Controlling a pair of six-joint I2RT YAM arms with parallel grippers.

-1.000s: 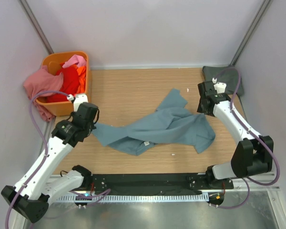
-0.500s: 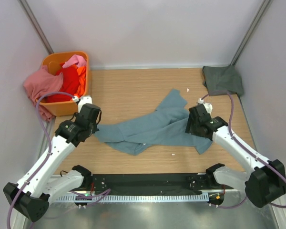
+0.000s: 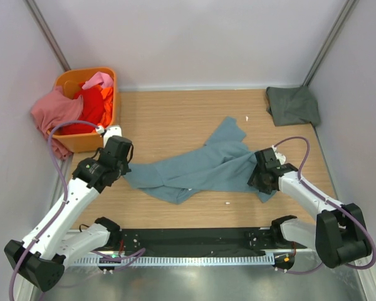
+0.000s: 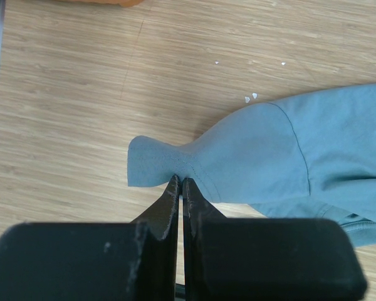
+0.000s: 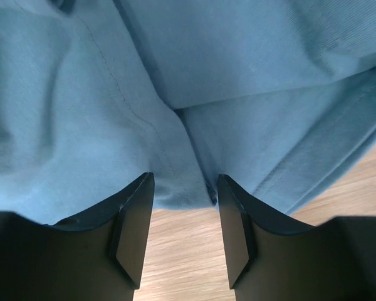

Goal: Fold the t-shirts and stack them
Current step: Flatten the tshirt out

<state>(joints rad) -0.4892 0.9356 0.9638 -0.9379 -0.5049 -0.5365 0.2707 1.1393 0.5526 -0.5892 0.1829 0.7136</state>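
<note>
- Two claws work on one big blue shirt (image 3: pixel 207 166). It lies crumpled in the middle of the surface (image 3: pixel 175 113).
- I think the step in hand is getting this shirt flat so it can be folded. No fold is made yet.
- The left claw (image 4: pixel 180 183) is shut tight on a small bit of the blue shirt, a sleeve end I think. In the top view that bit is at the shirt's 9 o'clock end.
- The right claw (image 5: pixel 183 188) is open, with its two fingers standing apart. It sits low at the shirt's edge, at about 4 o'clock in the top view.
- Blue cloth shows between the right claw's fingers and past them. Nothing is pinched there.
- Next, I think, the right claw has to go down and close on that edge.
- Then both claws can pull away from each other, one toward 9 o'clock and one toward 3 o'clock, to spread the shirt out.
- The cloth under the right claw lies in layers with a seam, so it may grab more than one layer.
- The dark grey-green shirt (image 3: pixel 292 105) lies in the far corner at 1 o'clock, well apart from both claws.
- The pink shirt (image 3: pixel 50 110), red shirt (image 3: pixel 88 106) and orange shirt (image 3: pixel 106 97) wait in the basket (image 3: pixel 66 80) at 10 o'clock. The pink one hangs over its side.
</note>
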